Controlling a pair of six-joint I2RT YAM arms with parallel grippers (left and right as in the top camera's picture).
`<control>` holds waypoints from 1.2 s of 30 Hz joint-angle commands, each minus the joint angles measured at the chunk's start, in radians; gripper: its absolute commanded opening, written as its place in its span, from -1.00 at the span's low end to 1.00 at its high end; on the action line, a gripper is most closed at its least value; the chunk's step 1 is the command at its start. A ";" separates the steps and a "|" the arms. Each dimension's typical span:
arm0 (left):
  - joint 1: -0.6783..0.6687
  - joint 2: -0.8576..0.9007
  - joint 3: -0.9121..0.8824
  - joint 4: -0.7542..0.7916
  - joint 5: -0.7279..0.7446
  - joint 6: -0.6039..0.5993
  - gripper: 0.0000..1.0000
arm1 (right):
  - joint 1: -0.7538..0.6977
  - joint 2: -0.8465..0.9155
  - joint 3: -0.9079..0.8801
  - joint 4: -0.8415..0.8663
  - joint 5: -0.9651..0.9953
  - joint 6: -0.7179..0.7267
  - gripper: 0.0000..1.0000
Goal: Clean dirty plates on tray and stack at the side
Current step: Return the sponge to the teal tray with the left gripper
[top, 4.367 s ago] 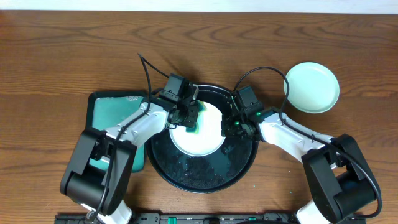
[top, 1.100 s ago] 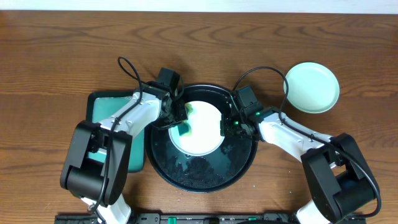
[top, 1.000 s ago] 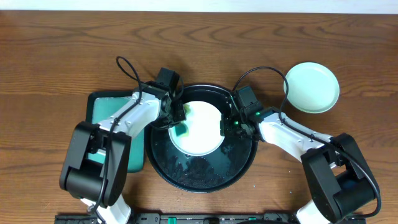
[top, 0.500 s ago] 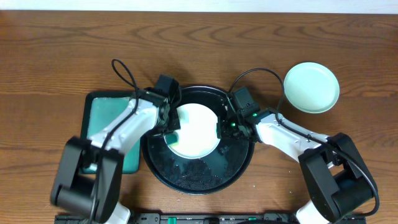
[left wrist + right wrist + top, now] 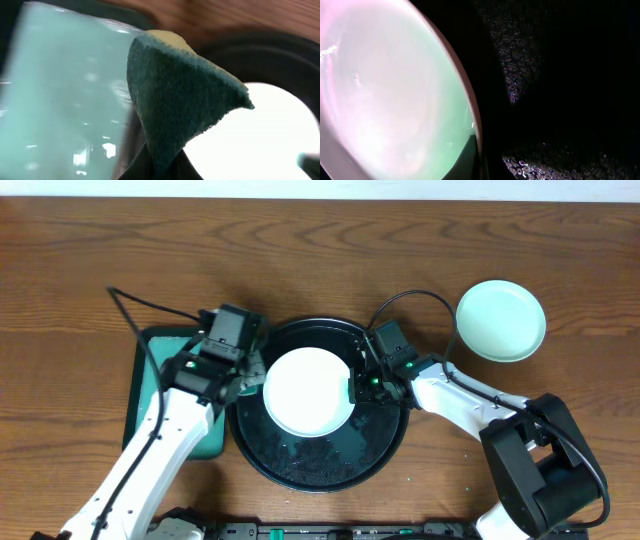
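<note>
Wooden table [image 5: 100, 260] frames the change: the left tool [image 5: 238, 370], clenched on a dark green sponge [image 5: 180, 100], has swung off the white plate [image 5: 308, 392] and now hangs where the teal tray [image 5: 148, 390] meets the black tray [image 5: 320, 470]. The right tool [image 5: 357, 383] stays clamped on that plate's right rim. The teal patch seen a moment ago was the sponge, now lifted off, so wiping looks finished; the plate is probably due to go beside the mint-green plate [image 5: 501, 320] lying outside the black tray at the right.
</note>
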 commanded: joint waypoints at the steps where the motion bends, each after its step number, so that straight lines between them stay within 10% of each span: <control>1: 0.063 0.014 0.003 -0.024 -0.123 0.013 -0.86 | -0.004 0.031 -0.027 -0.030 0.051 -0.004 -0.97; 25: 0.259 0.457 0.002 0.032 -0.123 -0.036 -0.86 | -0.004 0.031 -0.027 -0.033 0.052 -0.004 -0.97; 29: 0.259 0.457 0.002 0.030 -0.122 -0.036 -0.12 | -0.004 0.031 -0.027 -0.032 0.052 -0.004 -0.97; 36: 0.259 0.372 0.003 0.000 -0.115 -0.026 0.11 | -0.004 0.031 -0.027 -0.032 0.052 -0.004 -0.97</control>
